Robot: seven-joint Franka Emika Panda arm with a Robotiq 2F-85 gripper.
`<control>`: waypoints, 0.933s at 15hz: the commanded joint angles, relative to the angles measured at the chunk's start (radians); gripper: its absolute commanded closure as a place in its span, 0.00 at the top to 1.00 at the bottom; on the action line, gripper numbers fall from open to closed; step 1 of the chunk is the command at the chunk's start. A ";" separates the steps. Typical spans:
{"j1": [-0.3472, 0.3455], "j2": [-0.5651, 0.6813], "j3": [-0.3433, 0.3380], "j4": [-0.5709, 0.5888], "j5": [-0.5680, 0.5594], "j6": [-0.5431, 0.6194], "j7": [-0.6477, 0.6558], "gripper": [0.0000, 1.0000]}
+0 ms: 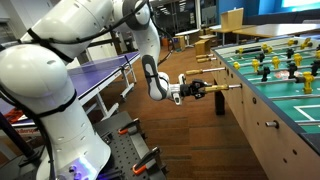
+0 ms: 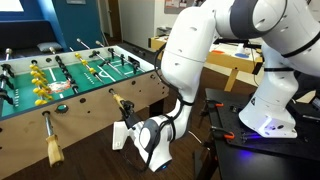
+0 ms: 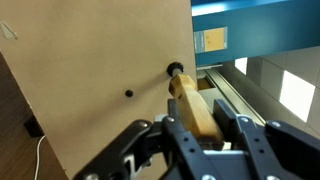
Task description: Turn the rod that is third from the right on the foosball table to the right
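The foosball table (image 1: 268, 112) has light wood sides and a green playfield with yellow and black figures; it shows in both exterior views (image 2: 95, 98). The rod's tan wooden handle (image 3: 190, 100), with a dark collar at the table's side panel (image 3: 100, 90), lies between my gripper's fingers (image 3: 205, 128). Both fingers press against its sides. In the exterior views the gripper (image 1: 202, 90) (image 2: 126, 124) holds the handle (image 1: 226, 87) (image 2: 119, 102) level, out from the table's side.
Another tan handle (image 2: 52, 150) sticks out further along the same side. A blue ping-pong table (image 1: 105, 68) stands behind my arm. My white base and black clamps (image 2: 262, 112) sit on a black mounting plate beside the table. Wooden chairs (image 1: 205, 42) stand at the back.
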 commanded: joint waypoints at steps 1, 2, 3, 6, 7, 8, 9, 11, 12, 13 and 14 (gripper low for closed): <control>0.009 0.021 -0.017 -0.006 -0.025 -0.057 0.177 0.15; 0.012 0.028 -0.020 -0.005 -0.031 -0.070 0.231 0.15; 0.013 0.031 -0.023 -0.007 -0.037 -0.077 0.278 0.15; 0.014 0.040 -0.029 -0.012 -0.051 -0.101 0.419 0.15; 0.014 0.042 -0.031 -0.015 -0.057 -0.109 0.465 0.15; 0.012 0.045 -0.032 -0.016 -0.062 -0.112 0.511 0.15; 0.011 0.047 -0.032 -0.017 -0.065 -0.118 0.559 0.15; 0.000 0.054 -0.026 -0.012 -0.059 -0.115 0.663 0.15; -0.004 0.058 -0.024 -0.009 -0.058 -0.115 0.716 0.15; -0.006 0.060 -0.023 -0.008 -0.058 -0.118 0.769 0.15; -0.012 0.063 -0.020 -0.006 -0.056 -0.113 0.822 0.15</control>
